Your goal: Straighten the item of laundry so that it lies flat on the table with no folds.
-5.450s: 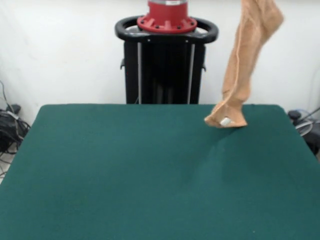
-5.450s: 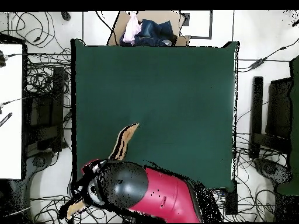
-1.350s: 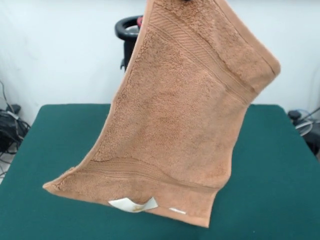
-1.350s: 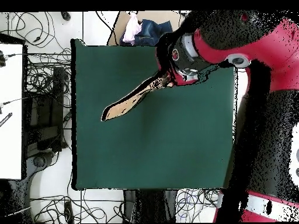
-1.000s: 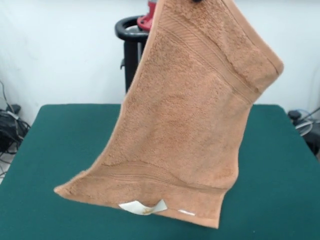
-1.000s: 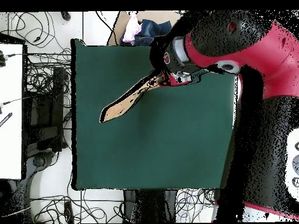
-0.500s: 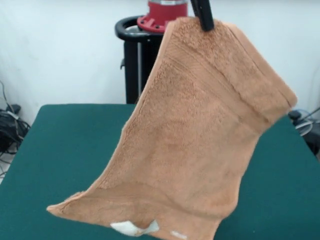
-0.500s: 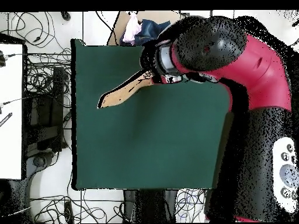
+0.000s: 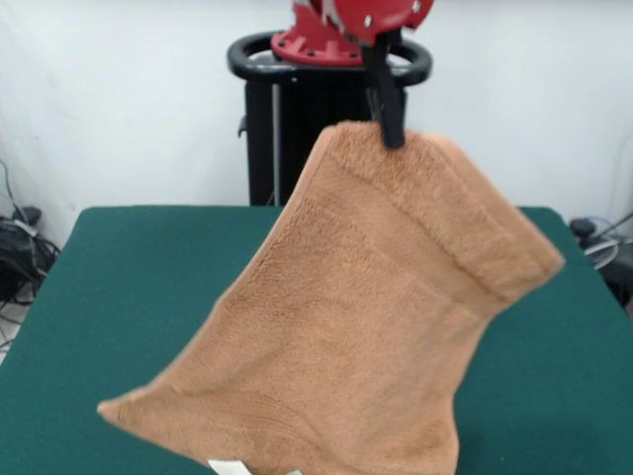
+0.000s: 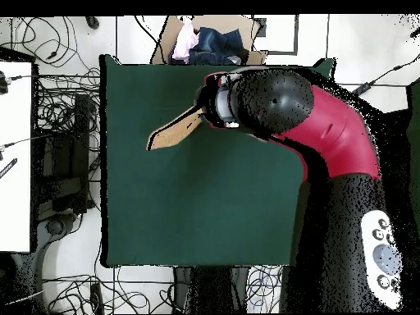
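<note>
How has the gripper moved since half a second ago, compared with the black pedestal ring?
Yes. In the front view the gripper, shut on the towel, has come down: its fingers now reach below the pedestal ring.

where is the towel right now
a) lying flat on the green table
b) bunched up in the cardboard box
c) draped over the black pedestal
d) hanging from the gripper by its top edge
d: the gripper is pinched shut on the top edge of the orange-tan towel, which hangs spread out over the green table rather than lying flat on it.
</note>
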Motion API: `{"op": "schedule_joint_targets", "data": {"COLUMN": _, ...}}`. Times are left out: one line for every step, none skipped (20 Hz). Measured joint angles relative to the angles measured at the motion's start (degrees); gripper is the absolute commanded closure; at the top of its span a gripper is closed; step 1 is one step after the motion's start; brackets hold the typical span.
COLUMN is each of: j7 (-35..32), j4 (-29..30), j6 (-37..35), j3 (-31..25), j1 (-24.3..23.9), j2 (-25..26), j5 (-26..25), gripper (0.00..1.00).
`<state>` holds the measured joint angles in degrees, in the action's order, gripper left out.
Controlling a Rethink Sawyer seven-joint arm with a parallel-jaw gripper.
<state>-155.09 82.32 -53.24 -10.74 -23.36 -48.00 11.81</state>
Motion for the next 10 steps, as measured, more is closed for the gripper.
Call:
{"op": "schedule_joint_targets", "data": {"j7": 0.0, "j4": 0.57, "j6": 0.69, "j3": -0.06, "j1": -0.08, "j2": -0.11, "j5": -0.02, "gripper": 1.0}}
{"op": "schedule_joint_targets", "data": {"j7": 0.0, "j4": 1.15, "j6": 1.38, "j3": -0.12, "j1": -0.17, "j2": -0.23, "j5": -0.03, "gripper": 1.0}}
{"op": "schedule_joint_targets", "data": {"j7": 0.01, "j4": 4.1, "j6": 4.35, "j3": -0.71, "j1": -0.83, "j2": -0.89, "j5": -0.11, "gripper": 1.0}}
{"op": "schedule_joint_targets", "data": {"j7": 0.0, "j4": 5.0, "j6": 5.16, "j3": -1.0, "j1": -1.12, "j2": -1.09, "j5": -0.08, "gripper": 1.0}}
{"op": "schedule_joint_targets", "data": {"j7": 0.0, "j4": 7.13, "j6": 7.03, "j3": -1.69, "j1": -1.85, "j2": -1.52, "j5": -0.14, "gripper": 1.0}}
{"op": "schedule_joint_targets", "data": {"j7": 0.01, "j4": 8.77, "j6": 8.31, "j3": -2.3, "j1": -2.47, "j2": -1.91, "j5": -0.19, "gripper": 1.0}}
{"op": "schedule_joint_targets", "data": {"j7": 0.01, "j4": 10.41, "j6": 9.59, "j3": -2.91, "j1": -3.08, "j2": -2.3, "j5": -0.24, "gripper": 1.0}}
{"op": "schedule_joint_targets", "data": {"j7": 0.01, "j4": 11.25, "j6": 10.25, "j3": -3.28, "j1": -3.43, "j2": -2.47, "j5": -0.27, "gripper": 1.0}}
{"op": "schedule_joint_targets", "data": {"j7": 0.01, "j4": 12.09, "j6": 10.92, "j3": -3.62, "j1": -3.76, "j2": -2.64, "j5": -0.27, "gripper": 1.0}}
{"op": "schedule_joint_targets", "data": {"j7": 0.01, "j4": 13.18, "j6": 11.76, "j3": -4.06, "j1": -4.21, "j2": -2.83, "j5": -0.33, "gripper": 1.0}}
